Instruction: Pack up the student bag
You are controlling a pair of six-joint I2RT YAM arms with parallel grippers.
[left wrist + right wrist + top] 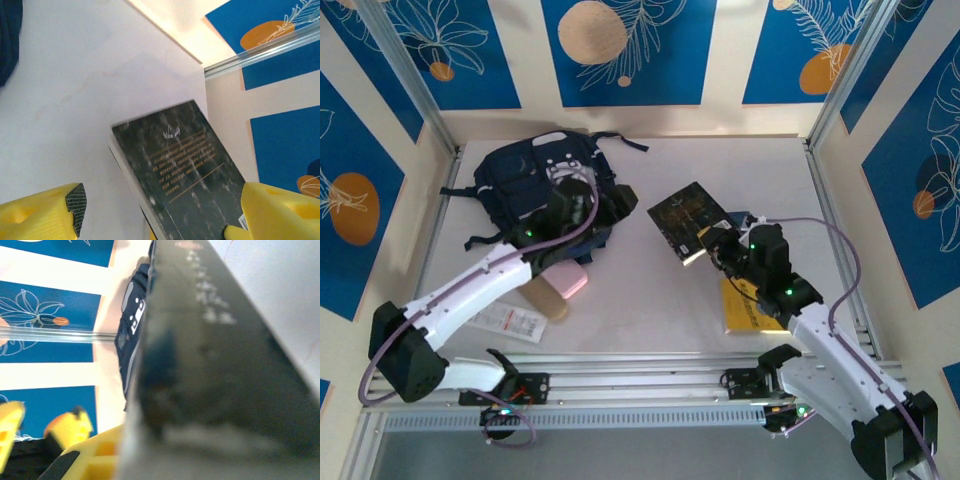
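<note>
Right pincer (708,247) grips dark book (686,212), left pincer (160,212) gapes empty at student bag (515,180); we'd spread its mouth before loading.

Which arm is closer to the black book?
Right. The right gripper grips the black book at its near edge; the left gripper hovers by the student bag, well apart.

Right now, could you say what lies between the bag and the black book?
The left hand, beside the bag; then bare table up to the book, as the top view shows.
</note>
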